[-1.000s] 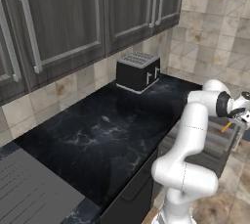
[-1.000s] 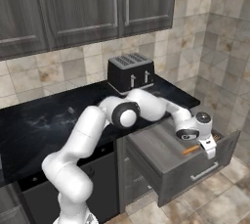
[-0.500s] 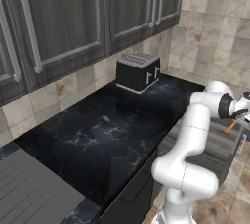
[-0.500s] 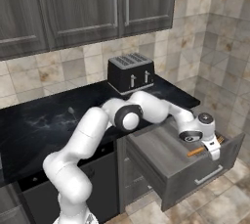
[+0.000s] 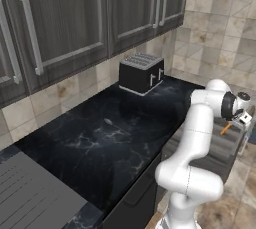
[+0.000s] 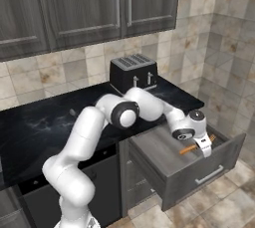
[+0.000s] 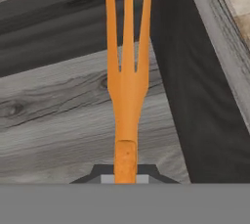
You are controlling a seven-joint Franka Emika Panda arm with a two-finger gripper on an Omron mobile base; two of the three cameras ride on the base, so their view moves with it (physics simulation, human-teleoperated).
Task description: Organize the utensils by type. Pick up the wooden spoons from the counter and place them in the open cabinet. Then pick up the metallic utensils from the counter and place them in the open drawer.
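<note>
Claw [image 6: 204,145] stayed clamped on the orange fork [image 7: 128,76] and had moved back toward the counter over the open drawer [image 6: 172,165], near its front right corner; release seemed next.

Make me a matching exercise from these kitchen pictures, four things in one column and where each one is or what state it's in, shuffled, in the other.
Things
1. orange three-tined fork
2. black four-slot toaster
3. grey wooden drawer
4. dark upper cabinet doors

Places or states
A. pulled out below the counter
B. closed, above the backsplash
C. held in the gripper, over the drawer
D. standing at the back of the black marble counter

Pairs: 1-C, 2-D, 3-A, 4-B
</note>
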